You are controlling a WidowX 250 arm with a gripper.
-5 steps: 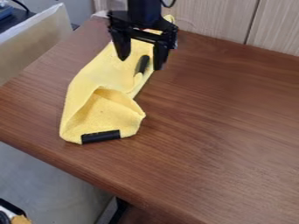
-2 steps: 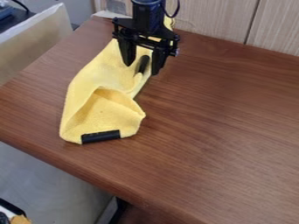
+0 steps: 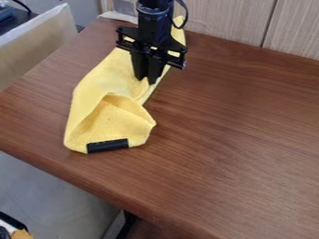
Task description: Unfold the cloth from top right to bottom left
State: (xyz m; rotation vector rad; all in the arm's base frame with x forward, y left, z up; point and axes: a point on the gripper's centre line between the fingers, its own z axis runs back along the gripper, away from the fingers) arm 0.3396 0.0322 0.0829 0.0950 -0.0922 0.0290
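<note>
One cloth (image 3: 93, 95), yellow, lies on the one table (image 3: 237, 140), running from 12 o'clock, near the wall (image 3: 224, 18), down to 8 o'clock. It is still folded over on itself: its lower part has one hollow, pocket-like fold, open towards 12 o'clock, with one corner poking out on the 3 o'clock side. One black tag (image 3: 107, 145) sits along its bottom edge, inside the table's rim. One arm (image 3: 154, 21) comes in at 12 o'clock, with one cable (image 3: 185, 11) looping beside it, and hides part of the cloth's upper stretch. Its one pincer (image 3: 146, 81) hangs down between 11 and 12 o'clock, over the cloth's 3 o'clock side and above the fold. The two fingers (image 3: 139, 70) are drawn in narrow, their tips down at the cloth, with a small ridge of it pinched between them. The wall has one dark upright seam (image 3: 270, 23) at 1 o'clock. Past the table, at 10 o'clock, stands one pale bin (image 3: 37, 44) with a white rim, and beyond it one blue thing (image 3: 6, 13). At 7 o'clock one black leg (image 3: 128, 226) shows below the table
</note>
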